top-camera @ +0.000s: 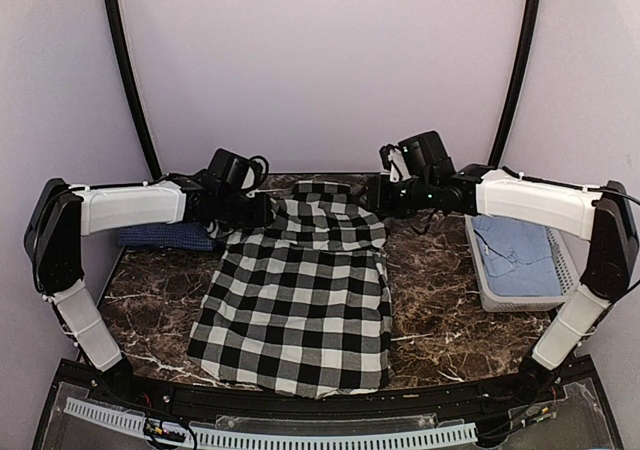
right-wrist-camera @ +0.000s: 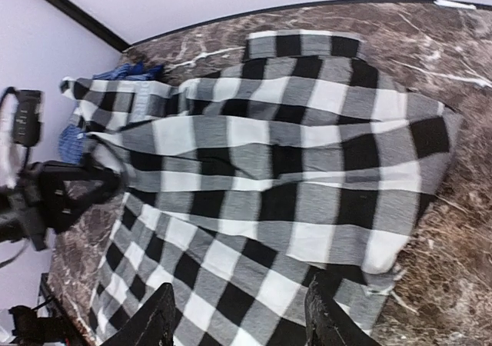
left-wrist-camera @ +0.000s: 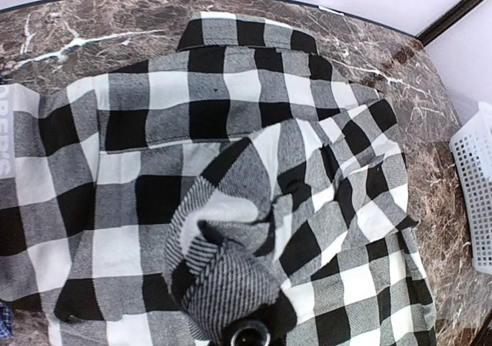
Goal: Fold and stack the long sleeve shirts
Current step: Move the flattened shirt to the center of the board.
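While the white slotted basket [top-camera: 488, 292] at the right edge holds a crumpled light blue garment [top-camera: 520, 255], the black-and-white checked shirt [top-camera: 300, 310] lies spread across the middle of the dark veined marble table [top-camera: 440, 315]. The left gripper [top-camera: 262, 210] is clamped on its bunched sleeve cuff [left-wrist-camera: 231, 288]. The right gripper [right-wrist-camera: 240, 292] hovers parted and empty above the shirt. The dark blue shirt [top-camera: 165, 236] lies far left, and pale walls [top-camera: 320, 70] stand behind.
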{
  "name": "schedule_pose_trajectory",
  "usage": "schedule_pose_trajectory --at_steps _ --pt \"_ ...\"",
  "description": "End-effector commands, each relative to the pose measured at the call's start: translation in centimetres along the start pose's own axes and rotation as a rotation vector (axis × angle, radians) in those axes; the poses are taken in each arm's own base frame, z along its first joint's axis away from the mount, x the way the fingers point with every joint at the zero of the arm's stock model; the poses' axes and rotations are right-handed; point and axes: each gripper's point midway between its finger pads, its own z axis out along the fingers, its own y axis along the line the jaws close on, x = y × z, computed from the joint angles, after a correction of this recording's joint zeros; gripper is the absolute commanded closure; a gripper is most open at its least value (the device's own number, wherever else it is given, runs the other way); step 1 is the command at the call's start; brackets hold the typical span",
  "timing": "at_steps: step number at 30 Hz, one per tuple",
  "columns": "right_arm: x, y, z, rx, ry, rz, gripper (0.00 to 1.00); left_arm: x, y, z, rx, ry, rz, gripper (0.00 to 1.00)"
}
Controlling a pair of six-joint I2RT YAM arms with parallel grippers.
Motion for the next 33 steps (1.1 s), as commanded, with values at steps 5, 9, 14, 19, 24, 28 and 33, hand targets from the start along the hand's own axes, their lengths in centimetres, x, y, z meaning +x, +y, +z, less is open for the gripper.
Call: schedule_pose_trajectory --at_steps 5,9,14,19,24,28,33 --pt "4.1 -8.7 2.4 0.202 0.078 0.046 0.47 -3.7 0.7 -3.1 0.018 -0.038 -0.028 1.0" --pt "4.7 -11.0 4.8 0.229 0.1 0.07 0.45 -4.4 1.6 -3.4 0.003 -0.04 -0.041 1.0" --pt "3.5 -13.8 8.4 0.21 0.094 0.129 0.44 -4.8 1.4 -3.0 0.036 -0.025 -0.031 1.0" --pt "1.7 -16.0 11.0 0.202 0.062 0.177 0.46 -4.3 1.3 -1.8 0.049 0.008 -0.024 1.0" --pt "0.9 -17.6 12.8 0.175 0.05 0.219 0.69 -3.9 1.3 -0.4 0.059 0.035 -0.026 1.0" --pt "0.2 -19.0 14.5 0.18 0.06 0.233 0.98 -3.9 1.7 1.1 0.043 0.051 -0.025 1.0" --pt "-2.8 -20.5 15.9 0.198 0.035 0.216 1.0 -5.5 2.8 2.7 0.018 0.041 -0.045 1.0"
